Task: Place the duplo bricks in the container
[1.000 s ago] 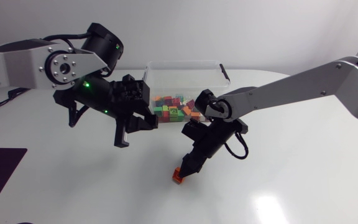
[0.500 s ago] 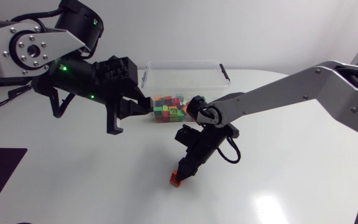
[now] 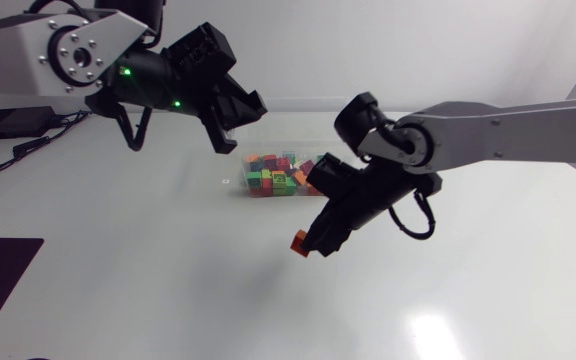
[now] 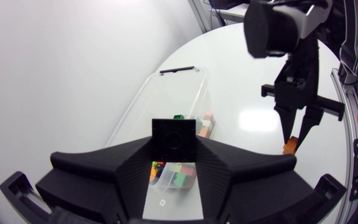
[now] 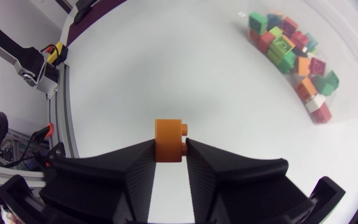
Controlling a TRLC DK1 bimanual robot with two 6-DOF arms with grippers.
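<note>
Brick-carrying step is what's in hand, I reckon; the right tool (image 3: 310, 240) is clamped on a single orange brick (image 5: 168, 140), one finger on each side, and in the head view it hangs just below centre frame, off the counter (image 3: 148, 280) as far as I can judge; the clear container (image 4: 173, 93) sits a bit above centre with a heap of mixed bricks (image 3: 273, 175) bunched at its near end, so the orange one is near it but not over it.

Next move, my guess: swing the brick up-frame until it's over the container wall, then let the fingers part; it needs enough height to clear the rim, and the left arm is moving close to that spot, which could get tight.

Orientation: in the right wrist view a stud sticks out sideways, toward one finger, so it's lying on its side in the grip; it's stubby, but the longer side seems to run outward along the fingers.

Left tool (image 3: 243, 122) is upper left of centre, above the container's far end; can't tell its state.
</note>
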